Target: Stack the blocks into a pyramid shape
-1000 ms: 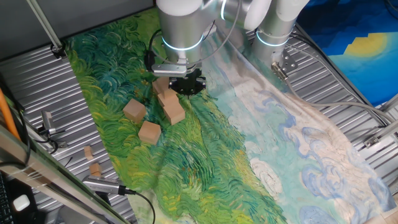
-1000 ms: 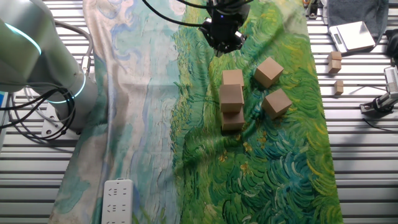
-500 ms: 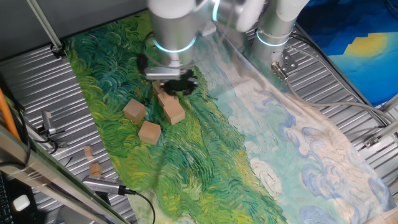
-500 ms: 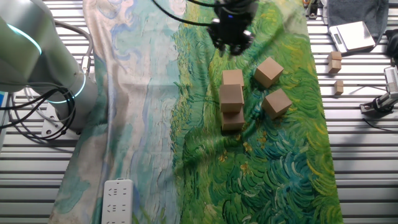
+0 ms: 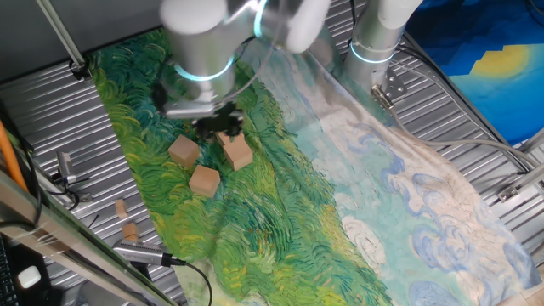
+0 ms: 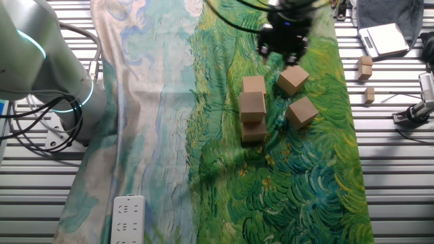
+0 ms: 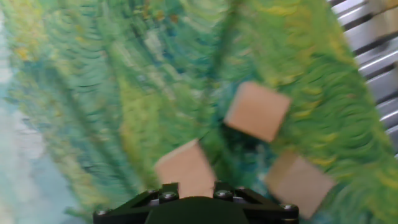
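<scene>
The blocks are plain wooden cubes on the green painted cloth (image 6: 224,176). A tight cluster (image 6: 252,107) lies in a line with one cube raised on top, also seen as the cluster (image 5: 237,152). Two loose blocks sit beside it: one block (image 6: 293,79) (image 5: 184,151) and another block (image 6: 302,112) (image 5: 204,181). My gripper (image 6: 285,46) (image 5: 212,127) hovers just off the first loose block, between it and the cluster, holding nothing. The blurred hand view shows three blocks, the nearest block (image 7: 185,168) right below the hand; the fingers are at the bottom of the frame.
Two small tan wooden bits (image 6: 366,66) (image 5: 125,218) lie on the slatted metal table off the cloth's edge. A white power strip (image 6: 127,213) and the arm's base (image 6: 47,54) sit on the cloth's far side. A grey scale (image 6: 383,37) and cables lie near the bits.
The gripper has moved away from the far end of the cluster toward the two loose blocks. No block has shifted.
</scene>
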`<action>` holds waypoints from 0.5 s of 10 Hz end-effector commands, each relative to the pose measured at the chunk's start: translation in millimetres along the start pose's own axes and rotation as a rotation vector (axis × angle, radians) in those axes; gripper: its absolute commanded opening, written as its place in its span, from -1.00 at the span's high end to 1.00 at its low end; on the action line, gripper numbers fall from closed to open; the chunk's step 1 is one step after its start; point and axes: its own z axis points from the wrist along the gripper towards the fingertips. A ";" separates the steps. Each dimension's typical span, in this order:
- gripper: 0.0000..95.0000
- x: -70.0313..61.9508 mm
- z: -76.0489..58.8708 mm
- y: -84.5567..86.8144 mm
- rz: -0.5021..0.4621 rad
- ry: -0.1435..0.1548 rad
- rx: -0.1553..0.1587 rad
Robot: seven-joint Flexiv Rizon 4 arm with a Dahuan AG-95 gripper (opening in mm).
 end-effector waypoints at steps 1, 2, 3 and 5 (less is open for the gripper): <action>-0.20 -5.7 3.4 -11.3 0.002 -0.007 -0.003; -0.20 -7.7 8.4 -13.1 0.014 -0.010 0.003; -0.20 -6.9 13.9 -14.6 0.008 -0.013 0.005; -0.20 -5.4 19.6 -16.5 0.021 -0.002 0.013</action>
